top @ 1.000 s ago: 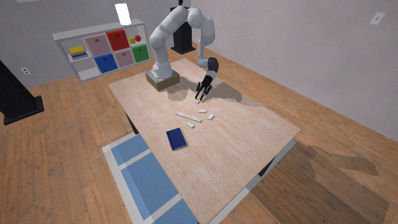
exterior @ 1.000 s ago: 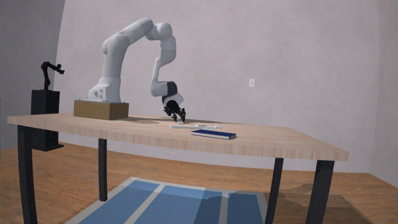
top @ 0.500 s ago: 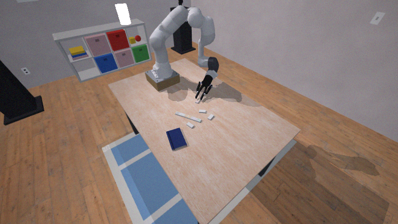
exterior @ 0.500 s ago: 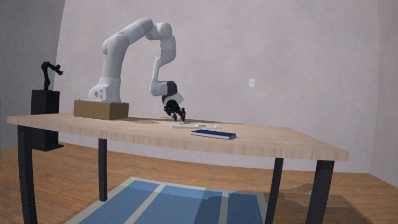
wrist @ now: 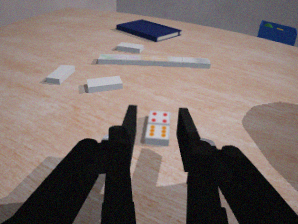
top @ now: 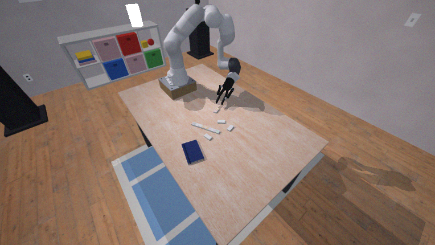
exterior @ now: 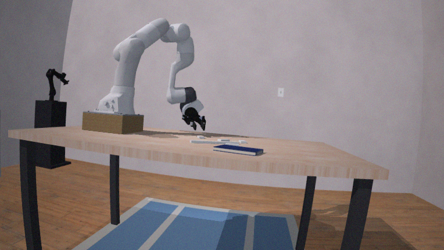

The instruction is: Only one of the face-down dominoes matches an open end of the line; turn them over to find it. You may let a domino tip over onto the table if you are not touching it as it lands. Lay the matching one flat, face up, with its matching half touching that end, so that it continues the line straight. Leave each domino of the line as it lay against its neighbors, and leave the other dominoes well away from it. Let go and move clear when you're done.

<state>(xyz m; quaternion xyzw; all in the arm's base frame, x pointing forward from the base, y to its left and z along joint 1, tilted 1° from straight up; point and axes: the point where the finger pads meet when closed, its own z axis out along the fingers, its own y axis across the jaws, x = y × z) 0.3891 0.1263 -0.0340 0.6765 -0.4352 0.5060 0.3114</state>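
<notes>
- One tabletop [top: 258,170], light wood, carries everything below.
- One arm [top: 175,45], white, stands on a wooden block [top: 175,94] at the far edge of the tabletop. It rises from the block, arches over at the elbow and drops, with the wrist pitched down and forward toward the middle of the tabletop.
- One book [top: 192,151], dark blue, lies flat and shut, nearer the camera than the dominoes and well apart from them.
- One line [top: 205,127] of dominoes lies as a long pale bar between the book and the arm. How many dominoes it holds is too blurred to count.
- Four loose dominoes:
  - One face-up domino [wrist: 158,128] lies flat just beyond the fingertips, nearest the arm and apart from the line. One half shows four red pips, the other six orange.
  - Three lie blank side up: one [top: 221,121] just past the line, one [top: 230,127] beside that, and one [top: 208,137] on the book's side of the line. None touches the line.
- Two fingers, black, hang above the tabletop, partly spread with a gap showing between them. They grip nothing; in the wrist view the face-up domino shows through the gap but lies on the wood.
</notes>
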